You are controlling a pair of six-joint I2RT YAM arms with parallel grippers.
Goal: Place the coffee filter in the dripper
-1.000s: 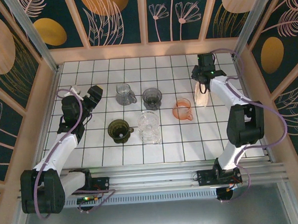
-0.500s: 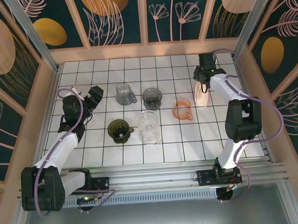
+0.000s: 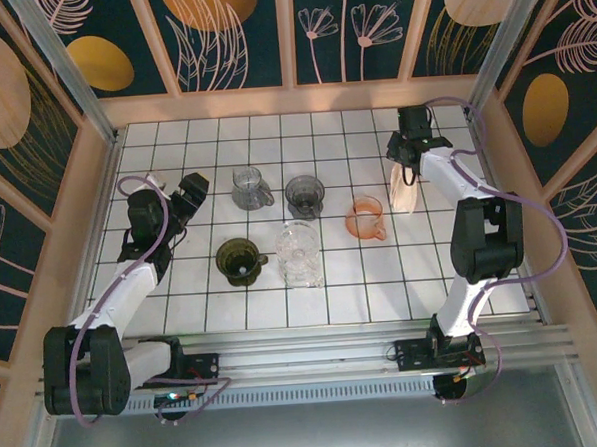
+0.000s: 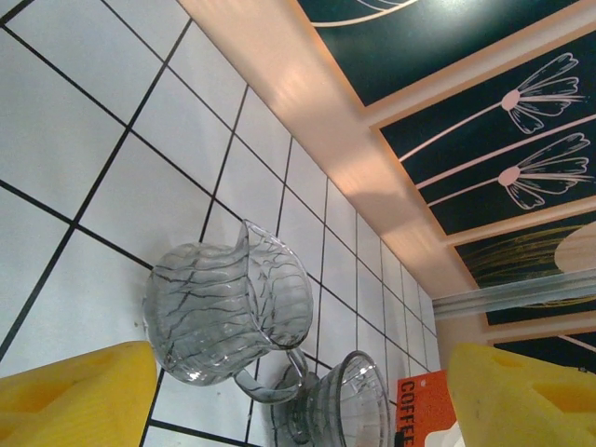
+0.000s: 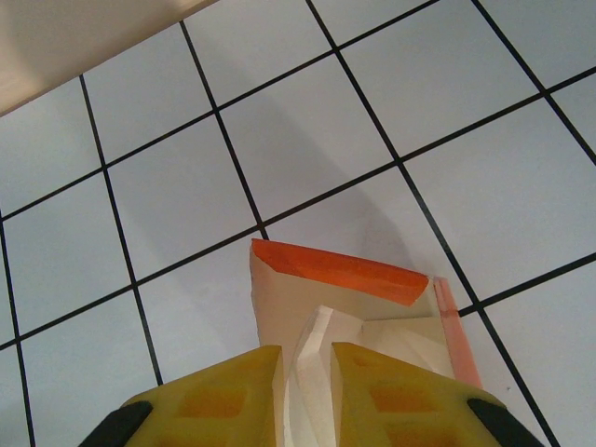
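A stack of white coffee filters (image 5: 321, 358) stands in an open orange-lidded filter box (image 5: 335, 272), which sits at the right of the table (image 3: 404, 193). My right gripper (image 5: 307, 358) reaches into the box from above (image 3: 408, 170), its yellow fingers (image 5: 228, 391) closing on a filter. Three drippers stand mid-table: a pink one (image 3: 365, 218) just left of the box, a grey one (image 3: 304, 195) and a dark olive one (image 3: 239, 260). My left gripper (image 3: 190, 185) hovers open at the left, nothing between its fingers (image 4: 79, 400).
A clear glass pitcher (image 4: 228, 303) stands in front of my left gripper (image 4: 298, 363), with the grey dripper (image 4: 349, 405) and the filter box (image 4: 424, 410) beyond it. A larger glass server (image 3: 299, 253) stands mid-table. Wooden walls (image 3: 292, 99) ring the tiled table.
My right gripper's fingers have narrowed onto the filter in the box, and the wrist has shifted slightly. The left arm has barely moved.
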